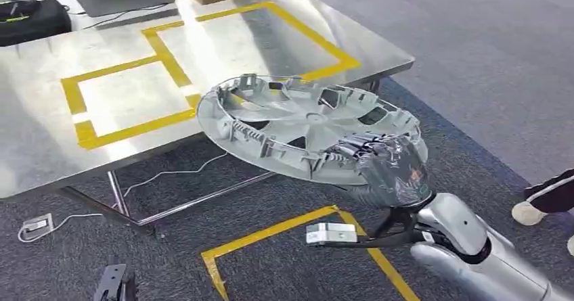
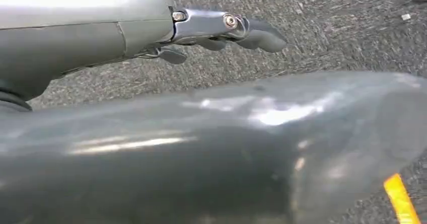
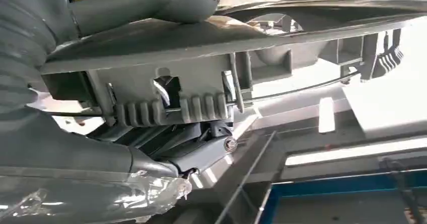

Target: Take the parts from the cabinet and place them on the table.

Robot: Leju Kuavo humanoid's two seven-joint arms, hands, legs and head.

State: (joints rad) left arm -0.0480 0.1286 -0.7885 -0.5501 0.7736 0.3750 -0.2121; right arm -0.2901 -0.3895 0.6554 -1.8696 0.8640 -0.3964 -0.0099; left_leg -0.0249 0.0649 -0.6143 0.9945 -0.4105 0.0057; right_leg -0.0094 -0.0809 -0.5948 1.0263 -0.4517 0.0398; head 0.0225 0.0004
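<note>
Nearest, the right hand [image 1: 389,169] grips the rim of the wheel cover [image 1: 304,122], fingers curled over the edge and thumb beneath, the silver forearm reaching up from below. The cover hangs roughly level, inner side up, over the floor just beside the bench [image 1: 40,152] edge. It looks light, stiff plastic, broad and smooth-faced, so the ribbed clip section suits a one-sided hold. Hanging low, the left hand [image 2: 221,32] holds nothing, fingers loosely apart.
</note>
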